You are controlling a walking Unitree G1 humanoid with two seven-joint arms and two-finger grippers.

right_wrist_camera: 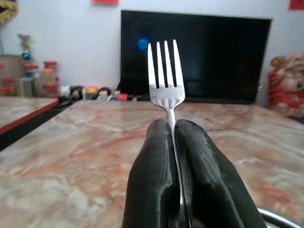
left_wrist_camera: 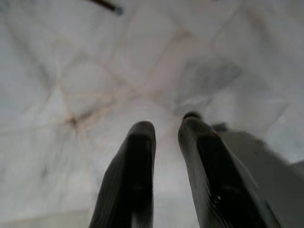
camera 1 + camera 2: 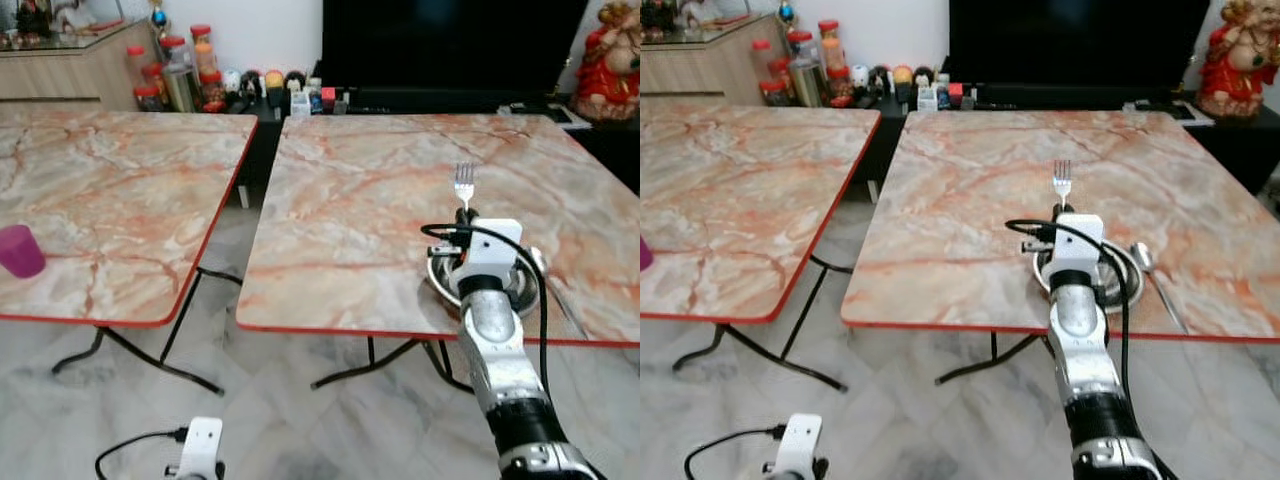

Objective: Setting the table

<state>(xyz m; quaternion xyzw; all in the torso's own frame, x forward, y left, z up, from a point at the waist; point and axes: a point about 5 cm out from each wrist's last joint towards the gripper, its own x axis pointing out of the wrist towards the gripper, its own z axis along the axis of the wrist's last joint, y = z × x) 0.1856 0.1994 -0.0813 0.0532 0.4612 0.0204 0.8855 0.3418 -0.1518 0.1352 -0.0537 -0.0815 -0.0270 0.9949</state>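
Note:
My right gripper (image 1: 173, 129) is shut on the handle of a silver fork (image 3: 464, 185), tines pointing away from me. It hovers over the near right part of the right marble table (image 3: 350, 200). Directly under that wrist sits a round metal bowl (image 3: 1123, 278), partly hidden by the arm. A silver spoon (image 3: 1143, 256) lies on the table just right of the bowl. On the left table (image 3: 120, 190), a pink cup (image 3: 18, 250) stands near the front left edge. My left arm (image 3: 200, 445) hangs low, and its gripper (image 2: 166, 129) points at the floor with a narrow gap between the fingers.
A gap of marble floor (image 3: 225, 250) with black folding legs separates the two red-edged tables. Behind them are a black TV (image 3: 450, 40), a low shelf of jars and small items (image 3: 185, 70), and a red statue (image 3: 610, 60) at the far right.

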